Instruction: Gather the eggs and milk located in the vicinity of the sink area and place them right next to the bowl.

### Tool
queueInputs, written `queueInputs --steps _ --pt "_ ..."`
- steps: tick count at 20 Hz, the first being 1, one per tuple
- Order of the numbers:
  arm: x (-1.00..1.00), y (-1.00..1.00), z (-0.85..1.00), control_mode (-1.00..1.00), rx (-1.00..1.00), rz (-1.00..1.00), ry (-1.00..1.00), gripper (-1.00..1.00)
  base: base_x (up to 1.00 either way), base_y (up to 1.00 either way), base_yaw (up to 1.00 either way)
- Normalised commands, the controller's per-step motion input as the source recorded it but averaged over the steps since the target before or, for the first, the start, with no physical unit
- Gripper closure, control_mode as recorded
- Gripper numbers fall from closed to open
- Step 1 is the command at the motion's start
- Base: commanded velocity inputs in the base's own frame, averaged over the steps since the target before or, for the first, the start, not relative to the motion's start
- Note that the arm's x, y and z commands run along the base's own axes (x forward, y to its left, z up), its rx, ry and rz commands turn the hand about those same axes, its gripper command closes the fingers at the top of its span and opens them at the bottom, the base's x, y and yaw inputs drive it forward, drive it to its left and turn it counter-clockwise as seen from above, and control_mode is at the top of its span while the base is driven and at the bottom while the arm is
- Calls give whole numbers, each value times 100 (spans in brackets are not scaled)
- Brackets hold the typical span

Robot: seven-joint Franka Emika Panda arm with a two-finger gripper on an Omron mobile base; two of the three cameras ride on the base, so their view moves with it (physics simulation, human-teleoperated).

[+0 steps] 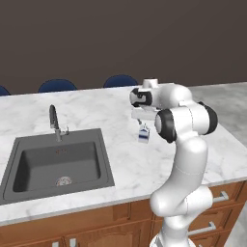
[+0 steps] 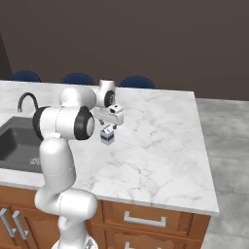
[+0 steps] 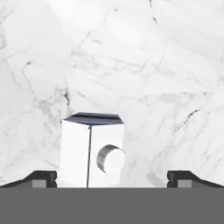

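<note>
- While the gripper (image 3: 112,177) hangs with its jaws spread wide and nothing between them, the milk (image 1: 144,134) stands upright on the white marble counter (image 1: 125,159) directly beneath it.
- From the left base camera, the carton shows a blue label on a white body; no lettering on it can be read.
- From the hand camera, the carton's gabled top and round cap (image 3: 110,159) sit between the two dark fingertips (image 3: 41,178), nearer the one at 9 o'clock and well apart from the other.
- Rising from the cabinet front, the white arm folds at the elbow (image 1: 185,123) and reaches back over the counter, its hand pointing straight down.
- From the left base camera, the sink (image 1: 57,164) lies at 9 o'clock of the carton, its dark faucet (image 1: 54,120) at the rear rim.
- Blue chair backs (image 1: 57,86) line the counter's far edge.
</note>
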Motion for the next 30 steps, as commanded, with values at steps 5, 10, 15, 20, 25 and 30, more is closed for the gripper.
queueInputs --steps 5,10,15,20,25,30 --pt "-11 0 2 -100 -2 13 -2 -100 0 0 0" --pt "17 0 -3 -100 -2 0 -9 -100 0 0 0" --pt "21 1 -2 -100 0 -1 -10 -100 0 0 0" --pt "-4 3 0 -100 0 -2 -2 -100 0 0 0" --pt "-16 0 -3 -100 0 -3 5 -100 0 0 0" --pt "-2 0 -8 -100 0 -4 0 -100 0 0 0"
